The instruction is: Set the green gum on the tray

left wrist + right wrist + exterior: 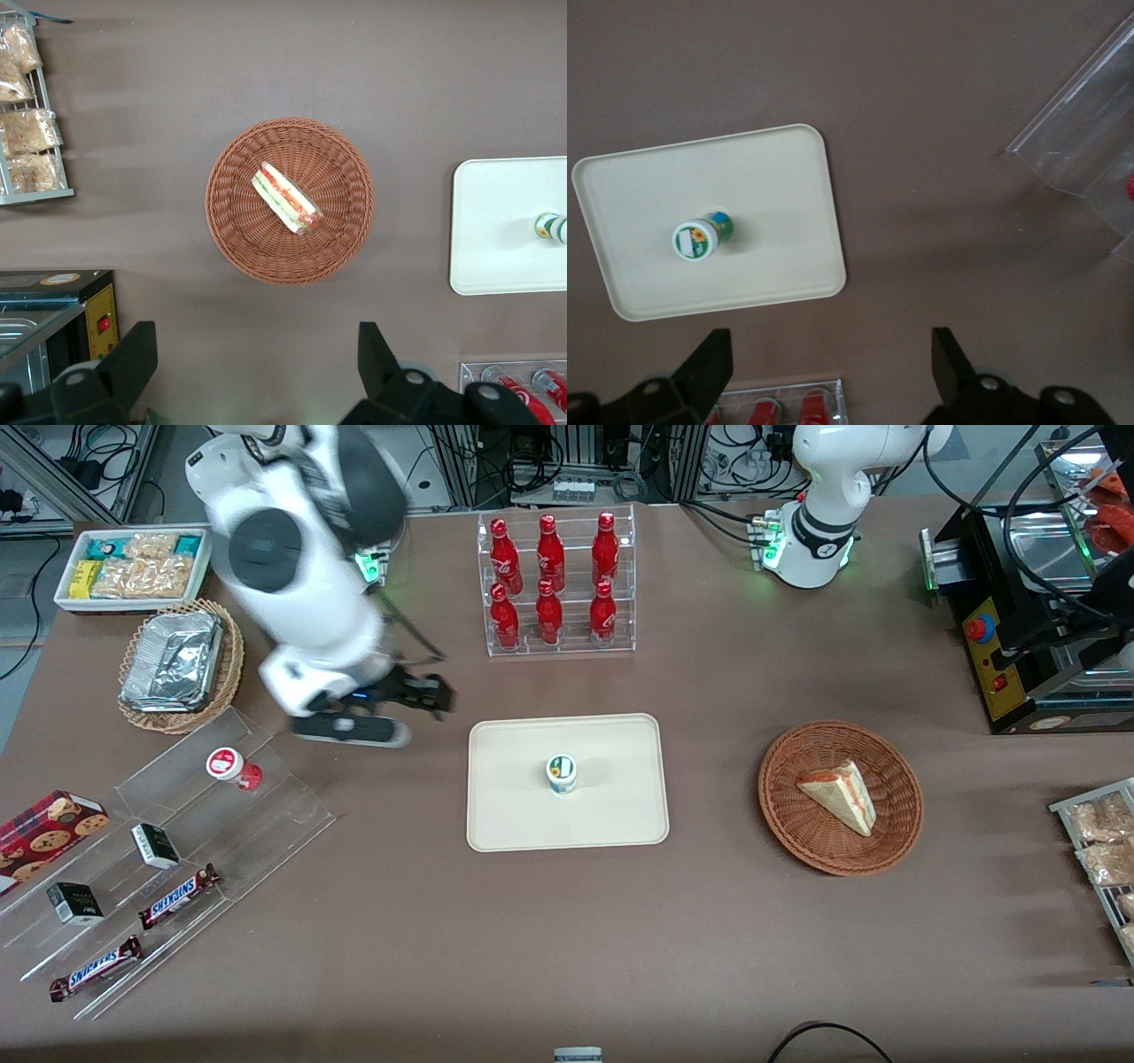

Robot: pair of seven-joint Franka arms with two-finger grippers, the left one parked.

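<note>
- Green gum [562, 772] stands upright near the middle of your tray [620, 815], with its round lid facing up.
- Your gripper [425, 695] hangs in the air above the bare table [567, 939], off the tray's edge toward the working arm's end and clear of the gum.
- Your fingers [709, 363] are spread wide apart and hold nothing.
- Your right arm reaches out high over the table, its wrist camera looking straight down on the tray.
- You see the red-lidded bottle [232, 766] on the clear stepped stand [177, 850], well apart from the tray.
</note>
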